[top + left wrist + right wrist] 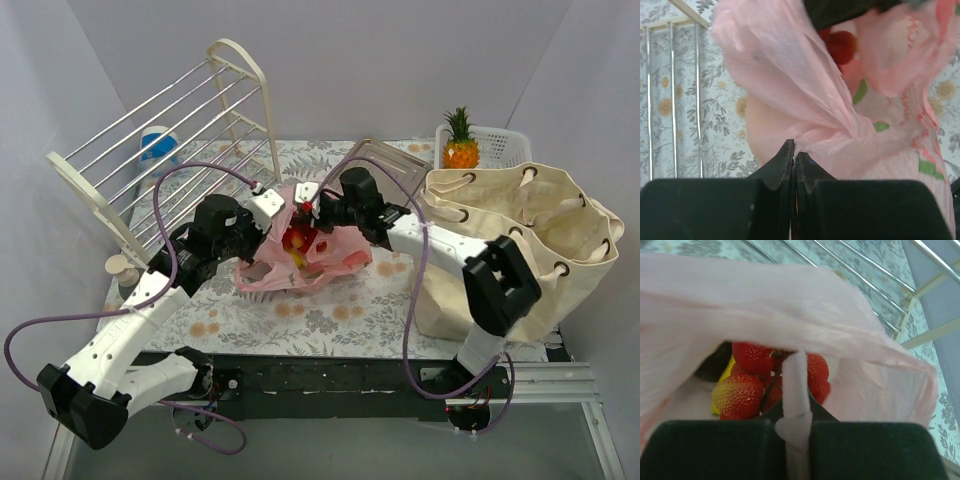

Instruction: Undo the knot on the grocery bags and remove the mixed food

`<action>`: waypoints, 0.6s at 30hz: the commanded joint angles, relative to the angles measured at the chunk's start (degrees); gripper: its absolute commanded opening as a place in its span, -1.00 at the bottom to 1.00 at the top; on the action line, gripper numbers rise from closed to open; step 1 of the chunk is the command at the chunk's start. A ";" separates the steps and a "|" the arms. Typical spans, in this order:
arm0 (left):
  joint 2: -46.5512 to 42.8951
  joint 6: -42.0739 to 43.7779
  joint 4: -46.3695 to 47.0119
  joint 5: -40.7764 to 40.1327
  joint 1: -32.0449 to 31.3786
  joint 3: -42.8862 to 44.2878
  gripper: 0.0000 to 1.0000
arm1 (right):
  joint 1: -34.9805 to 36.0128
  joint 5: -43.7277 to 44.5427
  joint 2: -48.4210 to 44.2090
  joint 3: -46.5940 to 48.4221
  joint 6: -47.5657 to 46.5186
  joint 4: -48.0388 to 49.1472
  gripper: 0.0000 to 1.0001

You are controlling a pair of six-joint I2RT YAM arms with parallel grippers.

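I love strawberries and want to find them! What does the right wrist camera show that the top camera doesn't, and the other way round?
Only the right wrist camera: strawberries close up in the bag's open mouth, and a twisted strip of it pinched in the right gripper. Only the top camera: the pineapple in the white basket, the canvas tote, the left gripper. Both: the pink bag, red fruit inside, the wire rack.
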 commanded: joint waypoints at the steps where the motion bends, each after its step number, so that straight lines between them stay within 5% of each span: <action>1: -0.30 1.37 9.24 -4.79 0.44 -1.65 -1.00 | 0.43 -10.75 -9.59 -5.07 -4.97 -11.53 -0.97; 12: 6.90 -0.39 21.30 -7.43 1.14 -0.86 -1.00 | -1.50 -15.07 -9.42 0.18 -14.81 -28.96 -0.97; 18: 8.58 -2.04 21.39 -5.59 1.32 -2.09 -1.00 | -2.03 -17.01 -13.28 3.79 -15.17 -27.74 -0.97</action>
